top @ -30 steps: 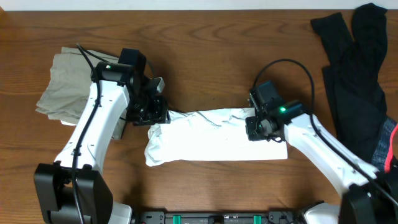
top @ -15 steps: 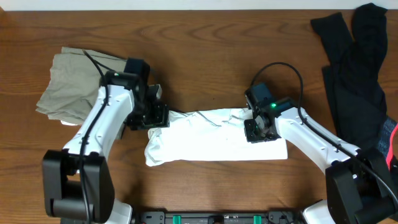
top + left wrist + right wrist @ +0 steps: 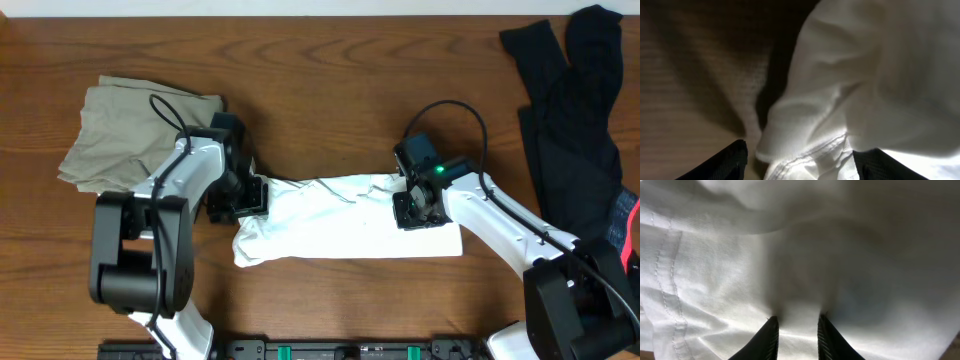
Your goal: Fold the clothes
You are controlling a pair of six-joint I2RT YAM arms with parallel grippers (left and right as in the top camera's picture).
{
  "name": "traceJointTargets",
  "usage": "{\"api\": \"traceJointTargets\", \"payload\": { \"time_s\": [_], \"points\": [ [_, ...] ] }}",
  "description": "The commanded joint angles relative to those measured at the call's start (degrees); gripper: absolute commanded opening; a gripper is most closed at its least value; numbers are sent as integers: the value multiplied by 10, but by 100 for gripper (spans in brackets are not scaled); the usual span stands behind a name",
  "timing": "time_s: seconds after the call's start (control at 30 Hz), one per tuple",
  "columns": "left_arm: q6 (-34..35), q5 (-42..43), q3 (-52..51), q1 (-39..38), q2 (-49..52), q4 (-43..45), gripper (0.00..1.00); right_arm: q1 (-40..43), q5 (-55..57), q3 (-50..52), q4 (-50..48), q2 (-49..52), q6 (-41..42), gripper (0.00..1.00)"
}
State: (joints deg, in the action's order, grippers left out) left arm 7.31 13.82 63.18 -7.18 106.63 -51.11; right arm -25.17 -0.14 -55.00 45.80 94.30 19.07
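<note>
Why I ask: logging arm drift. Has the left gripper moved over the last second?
Yes. Overhead, the left gripper has shifted down the picture, farther from the olive garment, onto the white T-shirt's left end.

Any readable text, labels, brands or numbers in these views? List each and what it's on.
None readable.
The white T-shirt shows no lettering in any view.
The olive garment and black clothes look plain.
The red-and-blue patch at the right edge is too small to tell.

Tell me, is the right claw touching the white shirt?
Touching. The right wrist view shows the right claw pinching a fold of the white shirt.
</note>
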Motion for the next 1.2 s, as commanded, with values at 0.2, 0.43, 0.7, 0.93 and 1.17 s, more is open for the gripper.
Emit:
{"api": "traceJointTargets", "payload": {
  "time_s": [0.2,0.43,0.7,0.93,1.17],
  "points": [
    [-23,84,-5,1,47,6,57,6,7,3,1,5,9,24],
    [-39,95,-5,2,45,-3,6,6,5,3,1,5,9,24],
    [-9,3,9,51,-19,-42,6,7,-1,-14,10,-17,6,21],
    [-8,-42,13,120,-110,-43,6,33,-1,-88,52,-95,2,22],
    [-8,2,14,152,-164,-47,6,98,12,-111,92,-152,-12,23]
  ]
}}
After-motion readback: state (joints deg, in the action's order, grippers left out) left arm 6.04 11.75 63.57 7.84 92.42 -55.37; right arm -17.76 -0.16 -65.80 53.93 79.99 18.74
